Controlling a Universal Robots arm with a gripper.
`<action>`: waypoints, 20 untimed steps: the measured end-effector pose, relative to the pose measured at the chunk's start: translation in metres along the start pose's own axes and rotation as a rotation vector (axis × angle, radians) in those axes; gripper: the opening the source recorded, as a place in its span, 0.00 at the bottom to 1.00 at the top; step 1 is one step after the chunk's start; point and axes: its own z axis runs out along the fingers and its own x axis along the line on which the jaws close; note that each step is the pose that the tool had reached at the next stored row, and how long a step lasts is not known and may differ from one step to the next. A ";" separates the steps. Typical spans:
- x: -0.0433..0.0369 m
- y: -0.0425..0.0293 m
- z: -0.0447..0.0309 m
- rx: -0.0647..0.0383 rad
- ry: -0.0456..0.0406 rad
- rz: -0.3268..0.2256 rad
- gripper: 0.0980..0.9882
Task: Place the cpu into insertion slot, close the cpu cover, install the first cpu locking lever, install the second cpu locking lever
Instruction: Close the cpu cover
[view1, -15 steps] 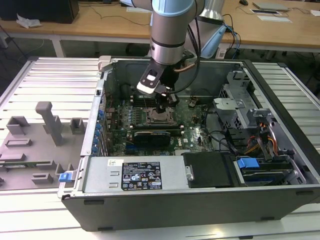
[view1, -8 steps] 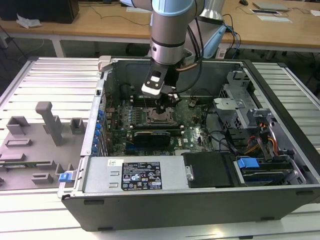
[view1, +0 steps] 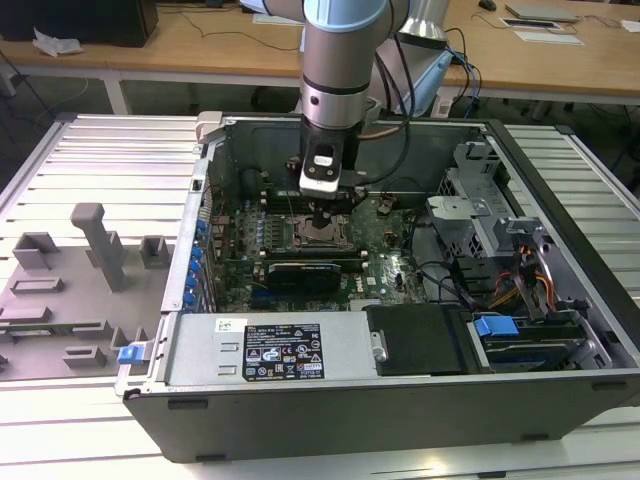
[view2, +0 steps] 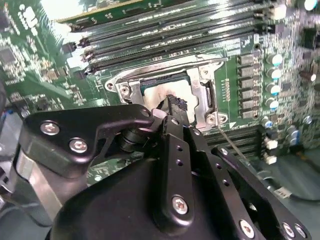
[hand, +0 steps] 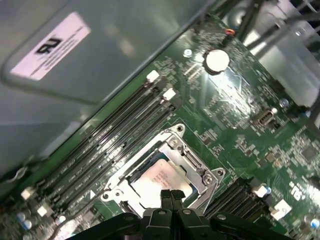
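The cpu, pale and silvery, lies in the insertion slot on the green board. The silver cpu cover frames it and looks laid down around it. My gripper hangs straight over the socket. Its black fingers are shut together with nothing between them, and the tips sit at the cpu's top near one edge. I cannot tell if they touch it. A thin wire lever sticks out from one socket corner, raised off the board.
Long memory slots run beside the socket. A black card stands just in front of it in the exterior view. Case walls, a drive cage and cables crowd the exterior view's right.
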 end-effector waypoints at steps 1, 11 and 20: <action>0.0000 0.0000 0.0000 0.000 -0.0003 -0.018 0.01; 0.0000 0.0000 0.0001 0.000 -0.0037 -0.260 0.01; 0.0000 0.0000 0.0001 -0.002 -0.0065 -0.499 0.01</action>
